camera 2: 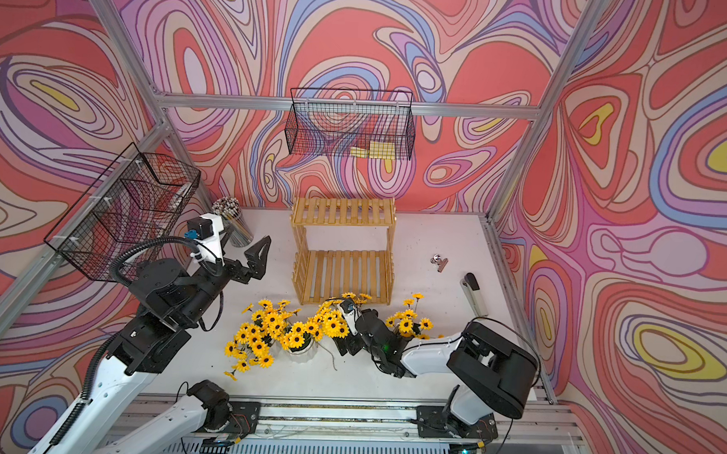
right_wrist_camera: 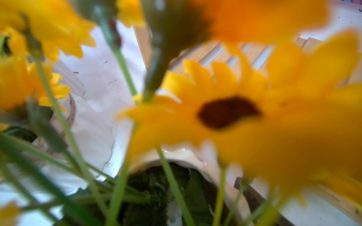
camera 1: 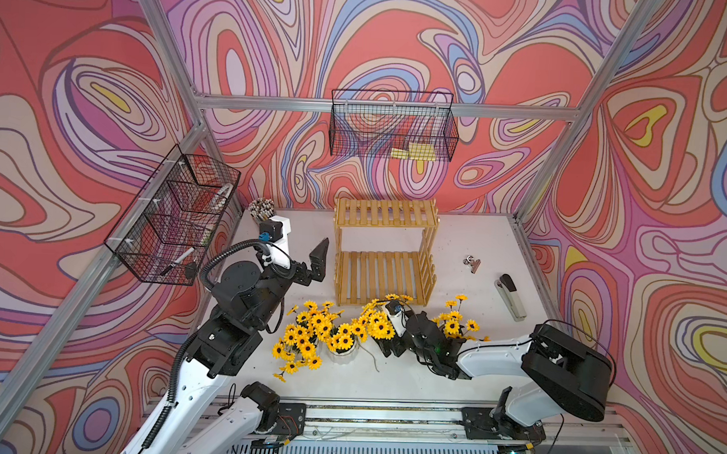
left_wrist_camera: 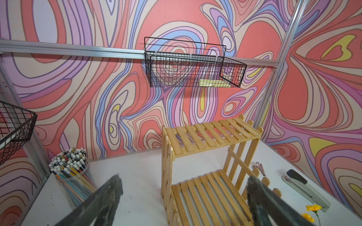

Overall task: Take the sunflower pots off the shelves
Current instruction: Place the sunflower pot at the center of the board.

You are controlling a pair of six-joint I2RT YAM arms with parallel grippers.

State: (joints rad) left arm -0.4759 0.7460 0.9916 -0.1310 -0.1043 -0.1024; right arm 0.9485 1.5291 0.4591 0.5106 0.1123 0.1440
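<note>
Since both tiers of the shelves (camera 1: 385,214) are bare, the sunflower pots (camera 1: 343,354) are all down on the white surface (camera 1: 456,248), in a loose row just in front of the bottom tier. The blooms crowd together, so only one white ribbed pot shows plainly in both top views.

The right hand (camera 1: 391,347) is low in the middle of that row, buried in flowers. Its wrist view is mostly blurry yellow petals, with a pot rim (right_wrist_camera: 186,154) right up close under the camera. Its fingers are spread wide and most likely gripping that pot, though honestly I can't tell for sure.

The left hand (camera 1: 321,262) hangs raised off to the left of the shelves, near the cup of pencils (camera 1: 262,210). Its fingers are spread apart, it's holding nothing, and it's well apart from the pots.
</note>
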